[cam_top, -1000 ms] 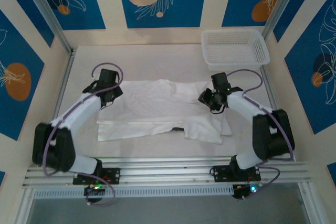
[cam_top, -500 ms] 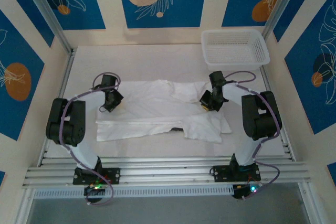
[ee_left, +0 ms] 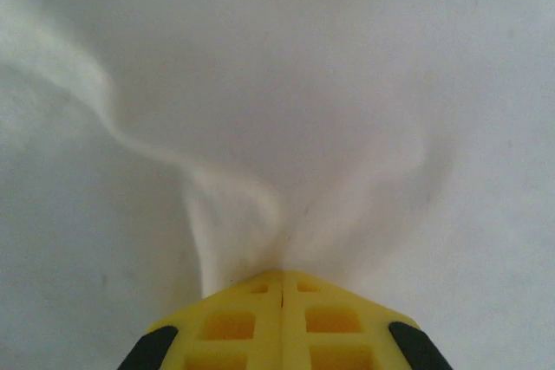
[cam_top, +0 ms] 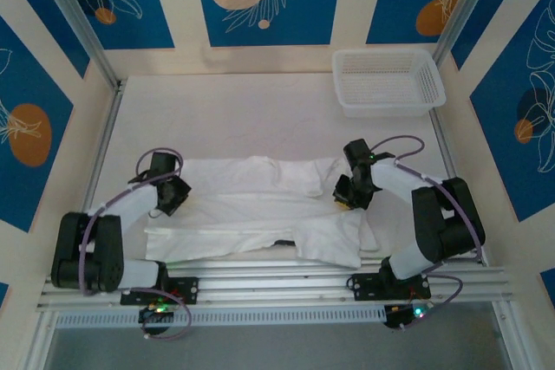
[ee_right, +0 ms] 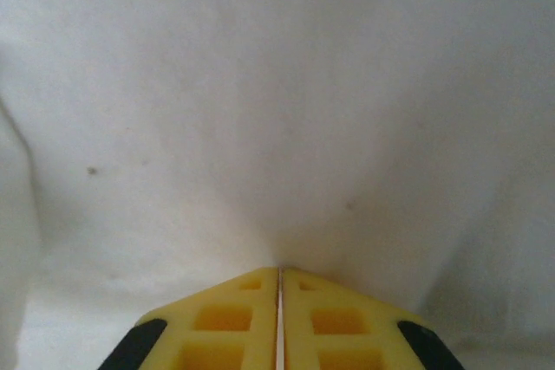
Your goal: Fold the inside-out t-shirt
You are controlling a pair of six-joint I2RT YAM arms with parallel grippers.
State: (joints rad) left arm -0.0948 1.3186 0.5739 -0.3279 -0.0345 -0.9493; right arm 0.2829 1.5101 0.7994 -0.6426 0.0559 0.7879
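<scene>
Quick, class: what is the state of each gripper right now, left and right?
Left gripper: closed, pinching the t-shirt.
Right gripper: closed, pinching the t-shirt.

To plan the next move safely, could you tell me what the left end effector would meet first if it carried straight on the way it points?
The white t-shirt: the left end effector is shut on a fold of it, with the table probably just beneath.

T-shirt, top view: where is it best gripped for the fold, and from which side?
Probably its far long edge, one pinch near each end, coming down from above. The t-shirt lies spread flat and wide across the table, so two spaced pinches could carry that edge evenly toward the near one. The left tool and right tool are shut on cloth about there.
</scene>
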